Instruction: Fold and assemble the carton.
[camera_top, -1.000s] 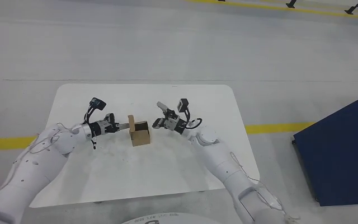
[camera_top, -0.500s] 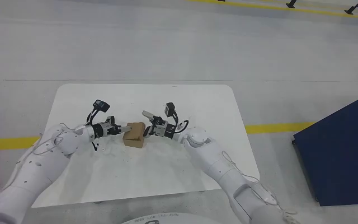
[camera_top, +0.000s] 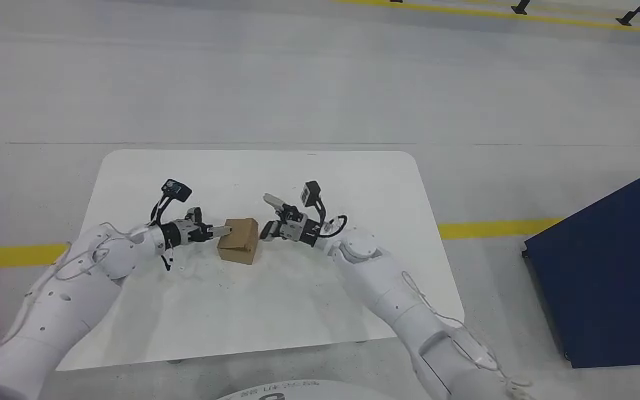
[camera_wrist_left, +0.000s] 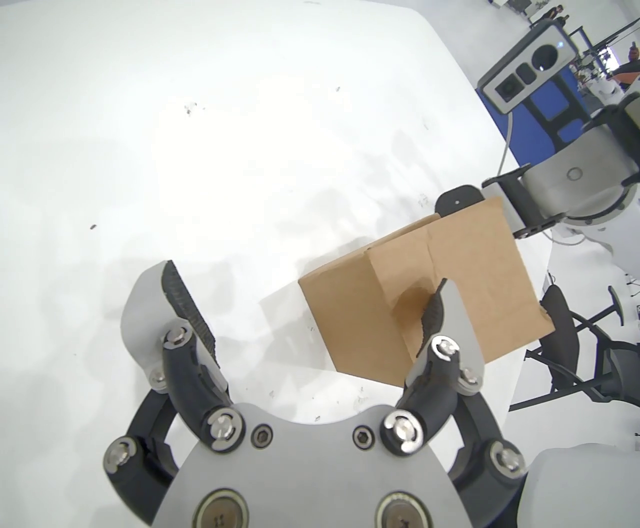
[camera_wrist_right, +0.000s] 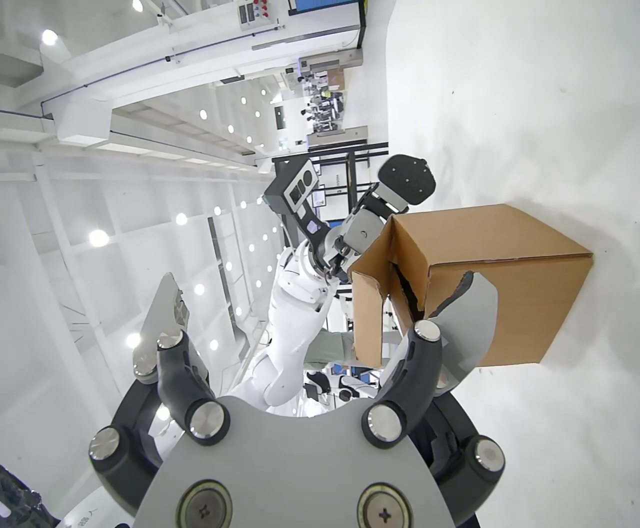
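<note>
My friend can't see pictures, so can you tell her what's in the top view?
A small brown cardboard box sits in the middle of a white table. The robot's left gripper and right gripper are at opposite sides of it, both with fingers spread open.

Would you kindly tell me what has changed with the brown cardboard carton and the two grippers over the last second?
The upright flap of the brown cardboard carton has been folded down, and the carton shifted slightly toward the left gripper. The right gripper moved in close to the carton's side. The left gripper kept its place beside the carton on the white table.
</note>
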